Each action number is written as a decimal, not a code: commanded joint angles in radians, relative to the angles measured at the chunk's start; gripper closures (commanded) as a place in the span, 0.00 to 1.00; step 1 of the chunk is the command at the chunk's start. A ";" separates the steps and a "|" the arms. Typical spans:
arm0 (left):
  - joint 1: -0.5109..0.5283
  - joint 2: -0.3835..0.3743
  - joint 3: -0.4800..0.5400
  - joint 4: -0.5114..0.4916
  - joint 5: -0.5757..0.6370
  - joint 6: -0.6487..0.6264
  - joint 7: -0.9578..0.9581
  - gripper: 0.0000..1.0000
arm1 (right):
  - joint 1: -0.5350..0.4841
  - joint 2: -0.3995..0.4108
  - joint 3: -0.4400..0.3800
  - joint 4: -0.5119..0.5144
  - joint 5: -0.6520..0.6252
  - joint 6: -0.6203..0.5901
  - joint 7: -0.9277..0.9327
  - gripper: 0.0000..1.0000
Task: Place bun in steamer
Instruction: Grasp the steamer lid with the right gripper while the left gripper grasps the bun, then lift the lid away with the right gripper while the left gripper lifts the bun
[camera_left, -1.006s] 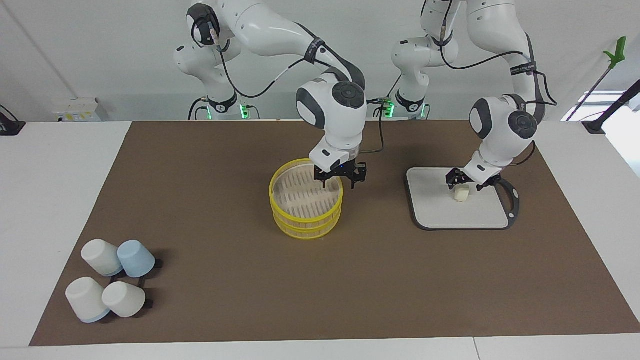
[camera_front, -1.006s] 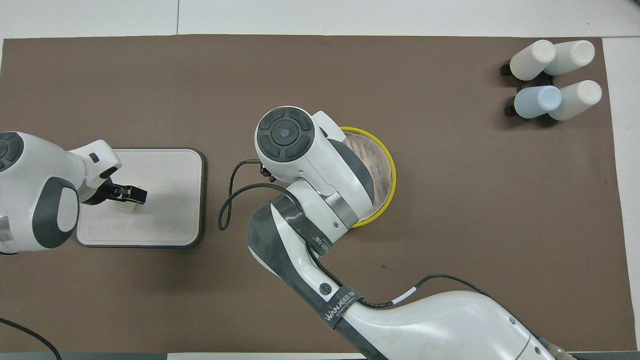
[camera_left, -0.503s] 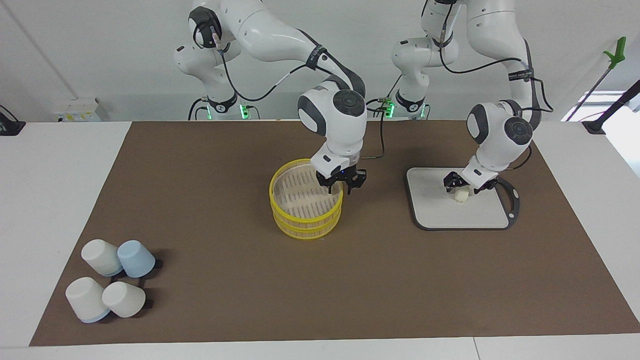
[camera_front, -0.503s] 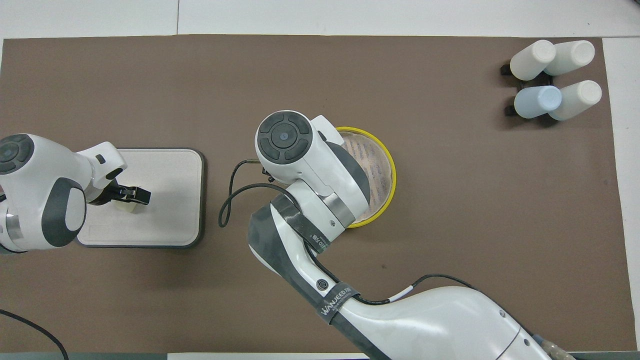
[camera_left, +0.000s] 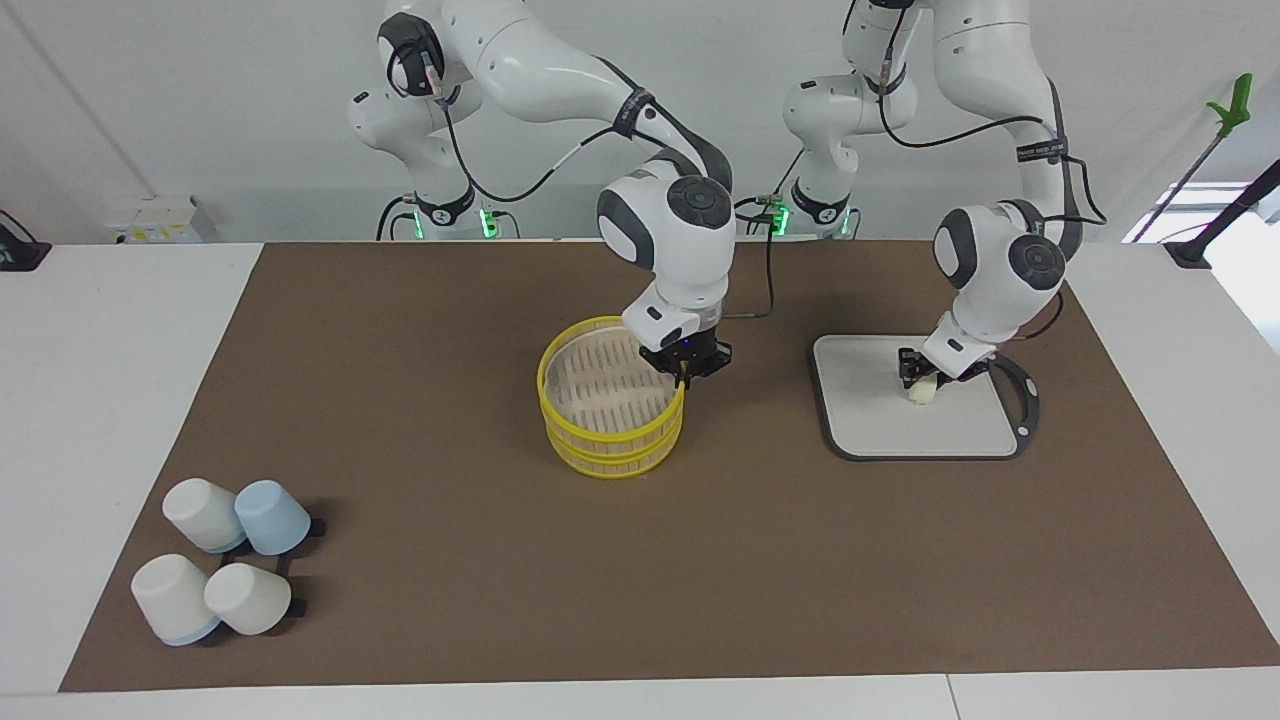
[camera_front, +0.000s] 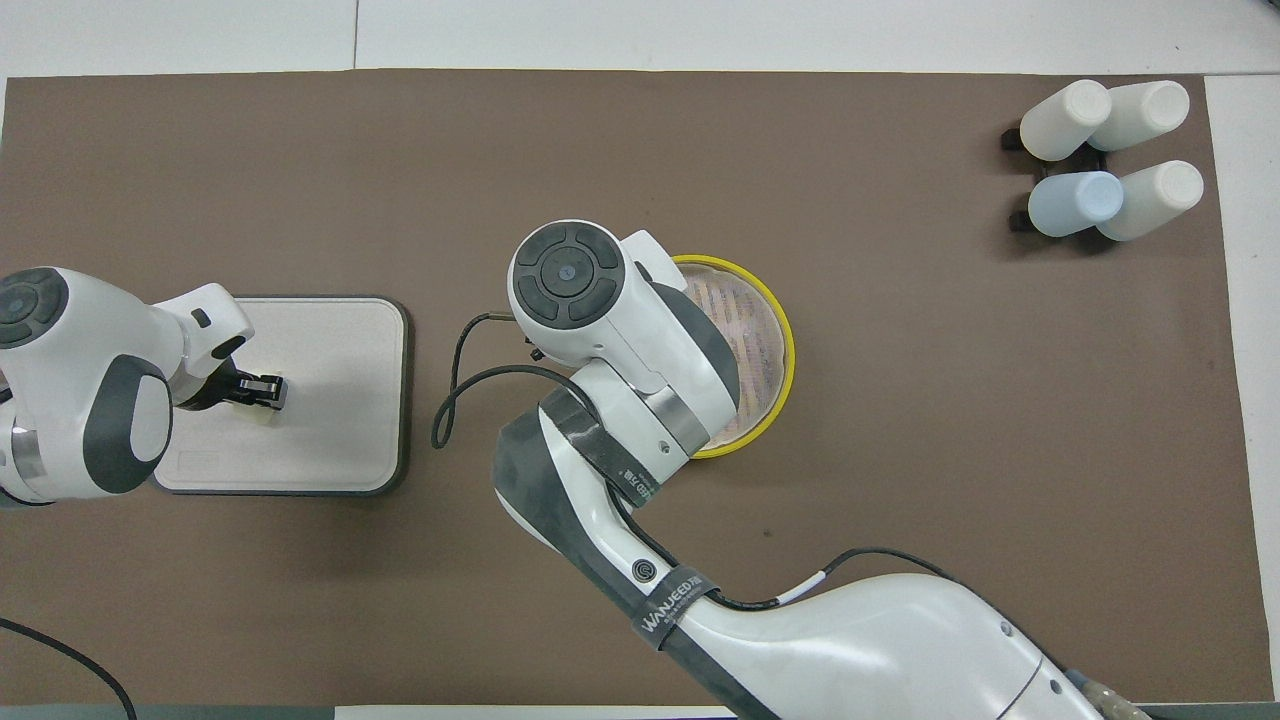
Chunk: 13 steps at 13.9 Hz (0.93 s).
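The steamer (camera_left: 610, 400), two stacked yellow-rimmed tiers, stands mid-table on the brown mat. My right gripper (camera_left: 684, 376) is at its rim on the side toward the left arm's end, shut on the top tier's yellow edge. In the overhead view this arm's wrist covers that gripper and part of the steamer (camera_front: 765, 340). The bun (camera_left: 924, 394), a small cream lump, rests on the grey board (camera_left: 870, 420). My left gripper (camera_left: 917, 378) is down on the bun, fingers closing on its sides. From overhead, the bun (camera_front: 260, 411) peeks out under the left gripper (camera_front: 265, 388).
The grey board (camera_front: 340, 440) with its black handle lies toward the left arm's end. Several white and blue cups (camera_left: 225, 570) are grouped at the mat's corner toward the right arm's end, farther from the robots. Brown mat spreads between them.
The right gripper went from open to shut, the left from open to half shut. The right one dropped onto the steamer's rim and pinched it, and the left one lowered and is closing on the bun.
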 joint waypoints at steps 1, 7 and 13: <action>-0.008 -0.002 0.005 0.038 0.003 -0.046 -0.021 0.65 | -0.060 -0.063 0.005 -0.004 0.004 -0.040 -0.029 1.00; -0.117 0.076 0.003 0.362 -0.084 -0.315 -0.386 0.65 | -0.313 -0.177 -0.003 -0.010 0.044 -0.150 -0.494 1.00; -0.446 0.152 0.005 0.580 -0.179 -0.403 -0.976 0.62 | -0.517 -0.194 0.000 -0.021 0.060 -0.173 -0.719 1.00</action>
